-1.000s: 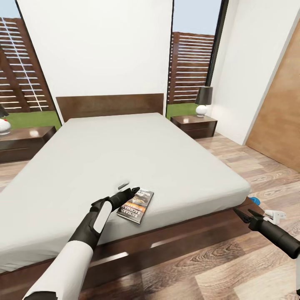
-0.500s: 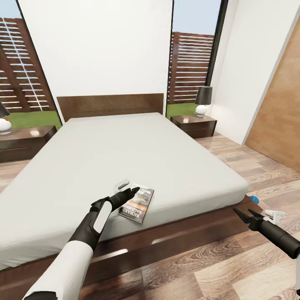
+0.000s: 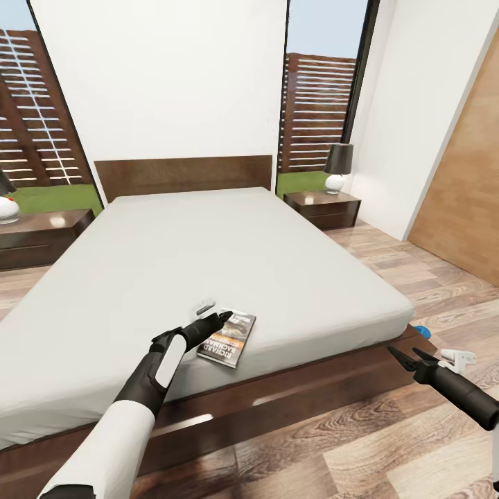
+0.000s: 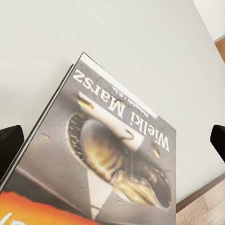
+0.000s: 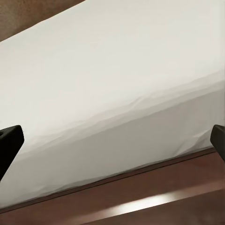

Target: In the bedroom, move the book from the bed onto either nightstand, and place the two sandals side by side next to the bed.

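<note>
The book (image 3: 227, 337) lies flat on the bed (image 3: 229, 256) near its foot edge, with a dark cover photo and orange and white lettering. My left gripper (image 3: 223, 317) hovers just over the book's far end. In the left wrist view the gripper (image 4: 112, 145) is open, its fingertips (image 4: 9, 150) wide apart on either side of the book (image 4: 117, 159). My right gripper (image 3: 405, 355) hangs open low beside the bed's foot corner, facing the mattress side (image 5: 117, 117). A sliver of blue sandal (image 3: 422, 333) peeks out past that corner.
Nightstands with lamps flank the headboard: one to the right (image 3: 322, 208), one to the left (image 3: 38, 235). A small pale object (image 3: 205, 304) by the left gripper is part of my left wrist. A white object (image 3: 457, 358) by the right gripper is part of my right wrist. A wooden door (image 3: 464, 208) is on the right.
The whole picture has shifted very slightly. Both arms and the book keep their places.
</note>
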{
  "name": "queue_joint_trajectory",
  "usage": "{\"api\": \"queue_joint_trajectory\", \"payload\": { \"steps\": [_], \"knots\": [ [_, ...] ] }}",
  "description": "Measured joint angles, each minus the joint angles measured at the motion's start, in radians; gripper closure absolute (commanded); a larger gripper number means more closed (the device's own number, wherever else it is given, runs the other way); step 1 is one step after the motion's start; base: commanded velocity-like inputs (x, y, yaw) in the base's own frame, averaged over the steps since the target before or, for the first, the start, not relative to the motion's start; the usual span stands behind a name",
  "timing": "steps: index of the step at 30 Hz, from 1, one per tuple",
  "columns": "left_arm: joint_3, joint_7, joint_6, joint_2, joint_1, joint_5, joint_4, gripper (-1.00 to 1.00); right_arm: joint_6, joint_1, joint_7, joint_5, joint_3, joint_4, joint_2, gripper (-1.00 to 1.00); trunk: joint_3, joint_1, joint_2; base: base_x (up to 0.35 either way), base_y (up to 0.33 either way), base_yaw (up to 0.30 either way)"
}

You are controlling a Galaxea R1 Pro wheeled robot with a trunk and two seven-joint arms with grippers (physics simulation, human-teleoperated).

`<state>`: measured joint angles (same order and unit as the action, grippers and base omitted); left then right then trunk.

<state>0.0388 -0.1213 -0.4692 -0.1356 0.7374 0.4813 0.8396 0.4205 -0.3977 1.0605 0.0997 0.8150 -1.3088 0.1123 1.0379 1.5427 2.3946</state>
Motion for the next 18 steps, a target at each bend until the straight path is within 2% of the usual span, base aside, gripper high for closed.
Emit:
{"api": "queue_joint_trajectory", "payload": {
  "steps": [18],
  "knots": [
    [0.0, 0.0, 0.0, 0.0, 0.0, 0.0, 0.0, -1.0, 0.0, 0.0, 0.0, 0.0, 0.0, 0.0, 0.0, -1.0, 0.0, 0.0, 0.0, 0.0, 0.0, 0.0]
  ]
}}
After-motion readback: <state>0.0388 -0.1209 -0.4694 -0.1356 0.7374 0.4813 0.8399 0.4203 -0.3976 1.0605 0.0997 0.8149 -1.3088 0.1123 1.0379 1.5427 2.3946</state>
